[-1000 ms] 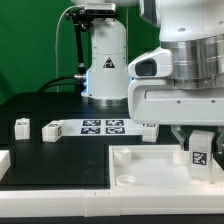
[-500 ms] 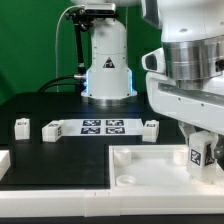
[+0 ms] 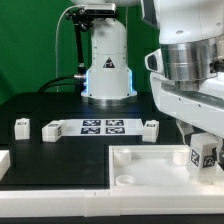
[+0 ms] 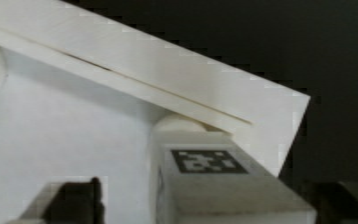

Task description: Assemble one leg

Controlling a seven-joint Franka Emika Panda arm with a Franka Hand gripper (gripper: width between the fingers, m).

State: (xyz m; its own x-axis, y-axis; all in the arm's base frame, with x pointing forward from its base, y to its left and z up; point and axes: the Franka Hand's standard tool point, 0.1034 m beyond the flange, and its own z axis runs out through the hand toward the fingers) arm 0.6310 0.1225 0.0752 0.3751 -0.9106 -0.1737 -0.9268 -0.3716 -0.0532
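Note:
My gripper is at the exterior view's right, open around a leg, a short white post with a square tag. The leg is tilted a little and its lower end is at the near right corner of the wide white panel. In the wrist view the leg stands between my two dark fingers at the panel's corner, and my gripper straddles it. Three more legs lie on the black table: two at the left and one beside the marker board.
The marker board lies flat at the back middle of the table. The robot base stands behind it. A white part shows at the left edge. The panel has a round hole near its front left corner.
The wrist has turned and shifted slightly toward the exterior view's right. The leg in the gripper moved with it and has turned about its own length.

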